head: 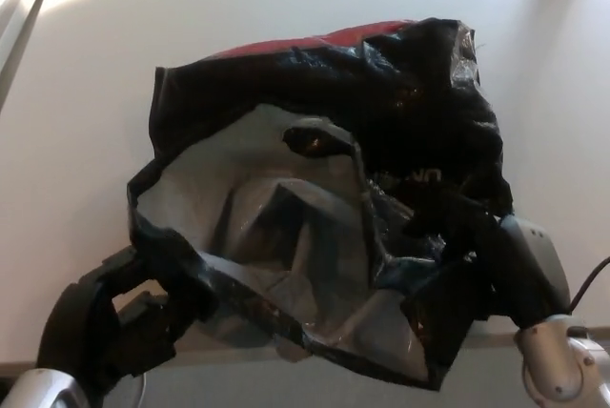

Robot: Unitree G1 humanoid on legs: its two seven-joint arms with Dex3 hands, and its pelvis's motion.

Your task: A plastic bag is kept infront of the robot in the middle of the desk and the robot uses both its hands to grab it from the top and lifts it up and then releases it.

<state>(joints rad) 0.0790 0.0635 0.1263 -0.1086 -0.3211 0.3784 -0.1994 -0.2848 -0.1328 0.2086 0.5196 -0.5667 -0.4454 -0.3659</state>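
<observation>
black plastic bag [400, 112] at centre of the pale desk [86, 112], mouth gaping toward 6 o'clock, red strip along its 12 o'clock edge. left hand [124, 317] pinches the rim at 7 o'clock; right hand [496, 270] clamps the rim at 4 o'clock.

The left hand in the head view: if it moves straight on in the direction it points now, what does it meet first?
The left hand points up and right, and the plastic bag already lies against it. Its near lower rim would probably be met first, though depth is hard to judge.
</observation>
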